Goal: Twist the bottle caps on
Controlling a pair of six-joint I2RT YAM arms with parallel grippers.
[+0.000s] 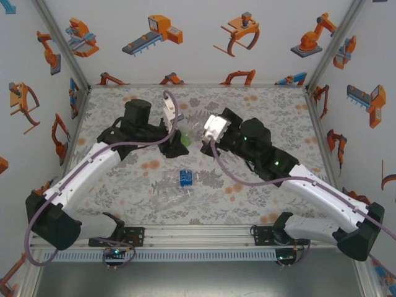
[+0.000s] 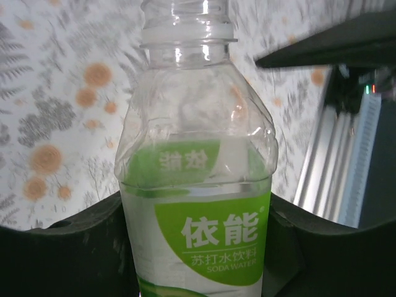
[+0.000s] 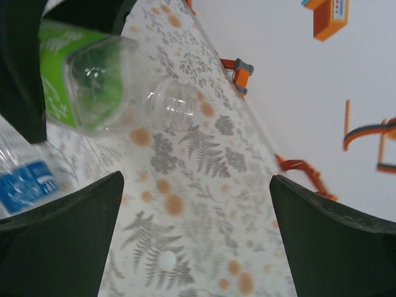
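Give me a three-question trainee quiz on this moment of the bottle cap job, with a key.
1. Which end effector grips the green-label bottle?
2. True or false: the right end effector is clamped on a white cap.
3. The blue-label bottle is: A) upright at the far wall, B) lying on the table between the arms, C) held in the air.
Key: 1. The left end effector, its fingers either side of the bottle's body. 2. False: its jaws stand open with nothing between them. 3. B.
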